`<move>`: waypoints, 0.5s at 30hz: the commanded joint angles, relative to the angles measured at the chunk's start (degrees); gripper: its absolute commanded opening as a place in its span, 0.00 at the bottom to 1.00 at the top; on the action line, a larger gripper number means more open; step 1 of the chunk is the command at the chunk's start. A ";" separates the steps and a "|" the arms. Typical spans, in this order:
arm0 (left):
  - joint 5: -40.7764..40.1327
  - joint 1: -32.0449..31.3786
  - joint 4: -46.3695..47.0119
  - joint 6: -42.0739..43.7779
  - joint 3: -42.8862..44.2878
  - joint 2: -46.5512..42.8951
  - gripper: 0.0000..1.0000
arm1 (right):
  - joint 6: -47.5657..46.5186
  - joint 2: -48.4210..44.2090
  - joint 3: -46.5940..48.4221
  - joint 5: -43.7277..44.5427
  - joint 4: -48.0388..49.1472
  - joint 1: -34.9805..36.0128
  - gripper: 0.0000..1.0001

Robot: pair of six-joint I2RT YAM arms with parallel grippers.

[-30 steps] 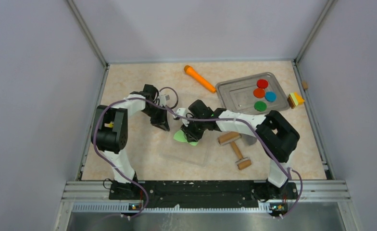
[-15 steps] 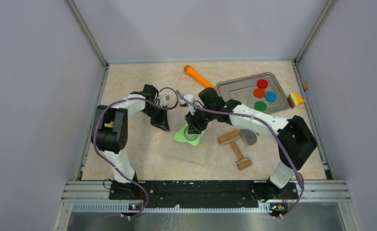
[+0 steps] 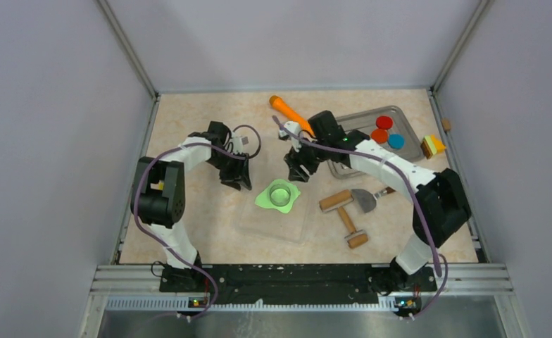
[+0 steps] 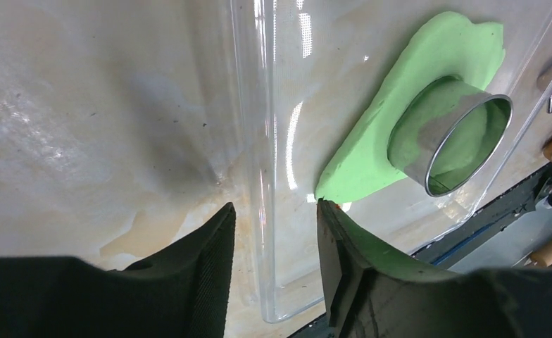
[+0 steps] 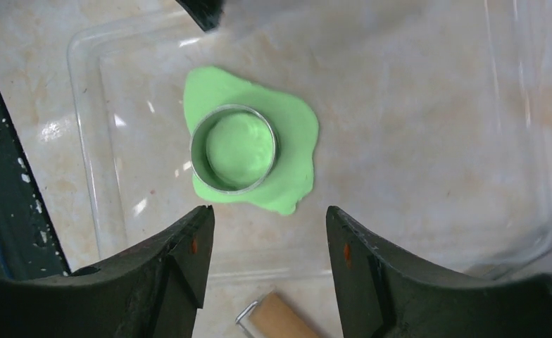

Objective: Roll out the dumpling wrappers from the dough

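Lime-green flattened dough (image 5: 298, 134) is lying on a clear plastic mat (image 5: 435, 105), a round metal cutter ring (image 5: 198, 151) sitting pressed in, presumably cutting a wrapper (image 5: 239, 149); left end effector (image 4: 274, 208) and right end effector (image 5: 270, 211) are hovering released.

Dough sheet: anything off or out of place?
Only the metal ring cutter, standing unheld in the dough, off-centre. Dough lies flat and untorn inside the clear tray.
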 commanded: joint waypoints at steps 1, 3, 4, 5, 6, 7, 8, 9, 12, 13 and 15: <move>0.73 0.81 0.04 -2.18 1.11 -0.99 0.50 | -16.88 3.81 11.30 4.30 -3.16 8.12 0.63; 2.11 1.36 0.22 -3.18 1.03 0.65 0.50 | -21.55 8.68 16.12 7.24 -7.72 12.63 0.64; 2.44 1.55 0.20 -3.57 1.29 1.34 0.49 | -22.54 11.22 18.72 9.27 -9.62 14.35 0.64; 2.66 1.72 0.15 -3.91 1.69 2.13 0.47 | -22.81 14.01 21.30 11.07 -11.56 15.93 0.64; 3.13 1.86 0.09 -4.07 2.10 2.77 0.46 | -22.96 16.44 23.58 11.21 -13.34 17.16 0.64; 3.66 1.99 0.01 -4.25 2.47 3.48 0.42 | -23.25 18.45 25.43 10.92 -14.67 18.04 0.64; 4.14 2.18 -0.09 -4.75 2.93 4.02 0.38 | -23.58 20.04 26.45 11.01 -15.27 18.88 0.64; 4.86 2.40 0.01 -5.20 3.20 4.56 0.36 | -24.24 21.07 26.96 11.26 -15.44 19.80 0.64; 6.14 2.76 0.34 -6.09 3.63 5.93 0.26 | -26.33 23.48 26.96 13.09 -14.84 21.68 0.66; 6.34 2.77 0.23 -6.21 3.95 6.33 0.24 | -26.64 24.81 27.46 13.78 -15.15 22.05 0.67; 7.54 2.76 -0.13 -6.02 4.39 6.96 0.22 | -26.81 26.94 29.03 14.51 -16.64 22.20 0.68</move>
